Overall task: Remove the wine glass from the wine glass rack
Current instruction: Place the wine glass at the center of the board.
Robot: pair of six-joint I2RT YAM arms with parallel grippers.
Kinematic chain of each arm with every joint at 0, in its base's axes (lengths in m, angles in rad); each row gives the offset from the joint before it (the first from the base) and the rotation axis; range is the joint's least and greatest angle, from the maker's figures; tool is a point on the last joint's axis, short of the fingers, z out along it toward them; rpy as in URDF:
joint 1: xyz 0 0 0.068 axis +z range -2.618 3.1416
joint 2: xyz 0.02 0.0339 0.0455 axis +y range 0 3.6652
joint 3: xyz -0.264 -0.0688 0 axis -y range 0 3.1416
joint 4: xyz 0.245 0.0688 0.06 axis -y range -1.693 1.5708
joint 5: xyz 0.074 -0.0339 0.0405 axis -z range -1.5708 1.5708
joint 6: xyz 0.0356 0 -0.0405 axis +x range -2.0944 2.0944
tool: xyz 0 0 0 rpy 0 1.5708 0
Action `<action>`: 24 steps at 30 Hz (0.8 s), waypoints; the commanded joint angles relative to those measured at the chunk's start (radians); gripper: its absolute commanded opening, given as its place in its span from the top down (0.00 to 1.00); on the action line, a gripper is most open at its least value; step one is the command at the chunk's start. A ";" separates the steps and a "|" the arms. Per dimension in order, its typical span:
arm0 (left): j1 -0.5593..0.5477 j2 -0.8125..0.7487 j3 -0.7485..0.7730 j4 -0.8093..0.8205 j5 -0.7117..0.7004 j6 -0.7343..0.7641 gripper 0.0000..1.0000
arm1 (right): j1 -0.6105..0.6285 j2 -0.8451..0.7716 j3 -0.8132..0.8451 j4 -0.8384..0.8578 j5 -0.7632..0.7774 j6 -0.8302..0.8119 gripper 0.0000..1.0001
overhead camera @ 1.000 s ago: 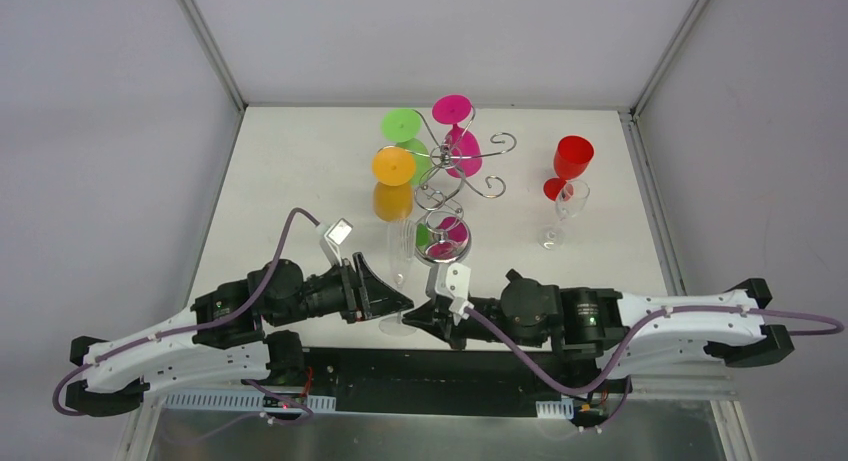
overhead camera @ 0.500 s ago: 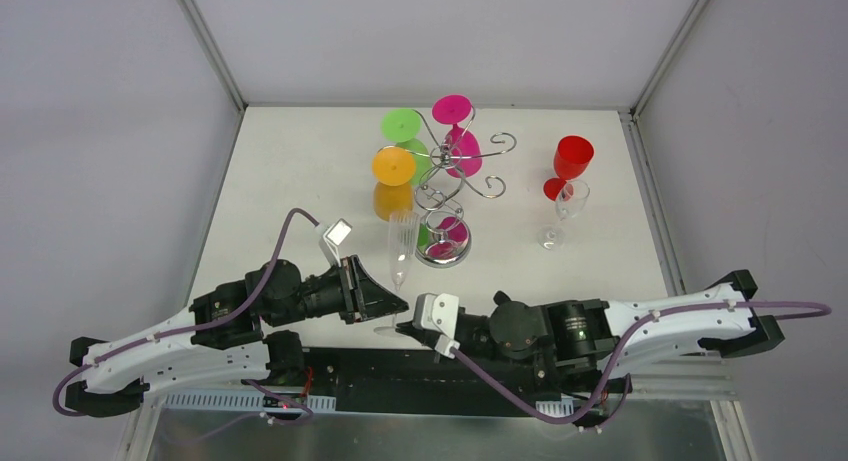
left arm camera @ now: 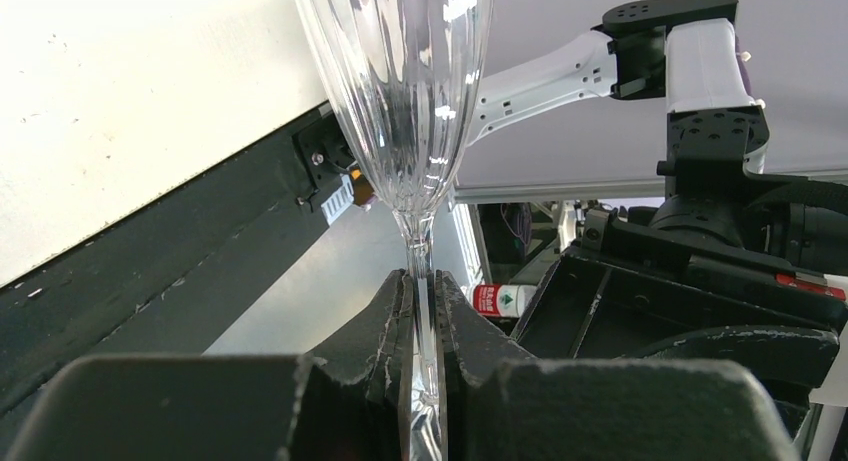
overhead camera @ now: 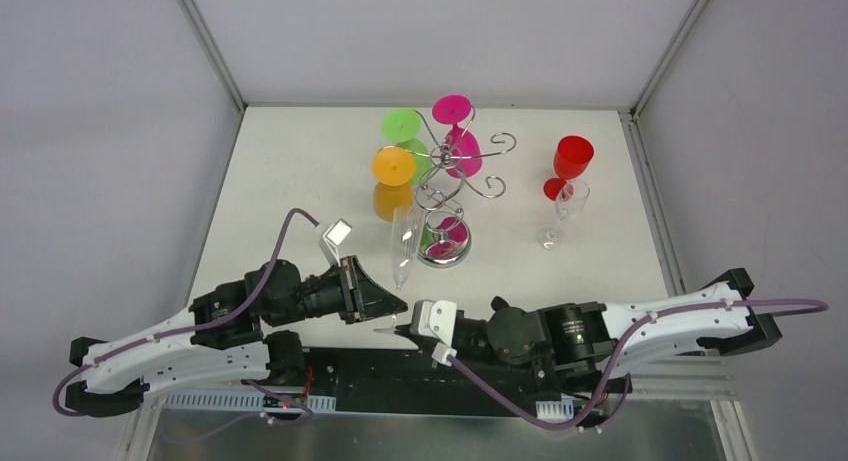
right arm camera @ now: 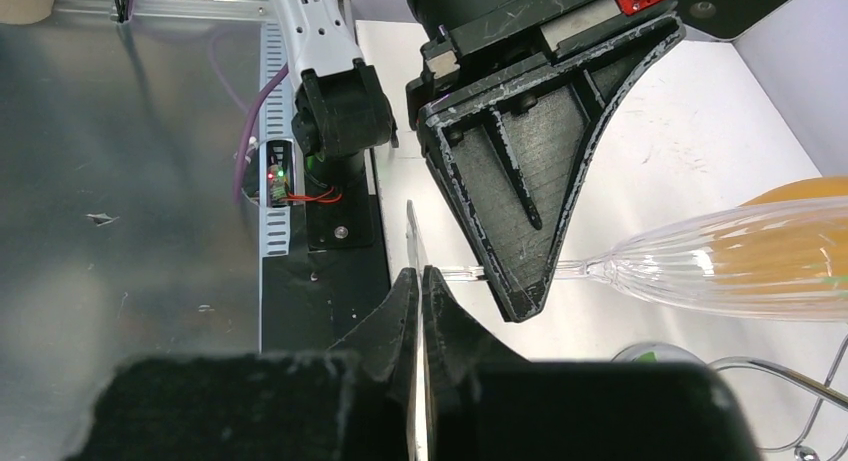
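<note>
left jaws closed on clear wine glass (left arm camera: 405, 101) stem | right jaws pinched its foot | glass tilted, off wine glass rack (overhead camera: 445, 161), at its 6 o'clock | risk: diverging arms could snap stem; foot might slip

Clear ribbed flute wine glass (overhead camera: 403, 243): colourless, fine lengthwise ribs
Chrome wire wine glass rack (overhead camera: 455, 166): shiny silver, mirrored base
Orange plastic glass (overhead camera: 393, 167), green plastic glass (overhead camera: 402, 126), magenta plastic glass (overhead camera: 452, 109): plain, unpatterned
Red plastic goblet (overhead camera: 573, 157): solid red
Surface (overhead camera: 300, 171): plain white
Left claw (left arm camera: 422, 283): black, pale scuffs
</note>
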 commanded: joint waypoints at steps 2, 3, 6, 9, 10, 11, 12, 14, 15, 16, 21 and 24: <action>0.005 -0.007 0.012 0.017 0.043 0.048 1.00 | 0.008 -0.016 0.023 0.009 0.008 0.048 0.83; 0.004 -0.006 0.011 0.016 0.051 0.058 1.00 | 0.009 -0.021 0.024 0.000 0.007 0.057 0.75; 0.005 -0.007 0.006 0.016 0.077 0.082 1.00 | 0.008 -0.039 0.030 -0.033 0.006 0.092 0.59; 0.006 -0.006 0.005 0.005 0.106 0.102 1.00 | 0.008 -0.063 0.039 -0.074 0.015 0.131 0.53; 0.006 -0.008 0.002 0.003 0.115 0.111 1.00 | 0.008 -0.075 0.041 -0.087 0.017 0.144 0.52; 0.006 -0.009 0.001 -0.003 0.124 0.121 1.00 | 0.008 -0.086 0.042 -0.099 0.017 0.155 0.51; 0.006 -0.012 0.000 -0.007 0.134 0.129 1.00 | 0.009 -0.102 0.046 -0.112 0.017 0.169 0.50; 0.005 -0.018 -0.001 -0.015 0.148 0.152 1.00 | 0.009 -0.132 0.052 -0.139 0.007 0.197 0.49; 0.005 -0.022 0.002 -0.022 0.154 0.164 1.00 | 0.008 -0.147 0.055 -0.148 0.005 0.215 0.49; 0.005 -0.026 0.004 -0.028 0.165 0.177 1.00 | 0.009 -0.162 0.058 -0.159 0.005 0.231 0.48; 0.006 -0.044 0.014 -0.040 0.229 0.249 1.00 | 0.008 -0.234 0.069 -0.211 0.029 0.310 0.45; 0.005 -0.042 0.019 -0.046 0.266 0.279 1.00 | 0.008 -0.268 0.076 -0.226 0.043 0.351 0.43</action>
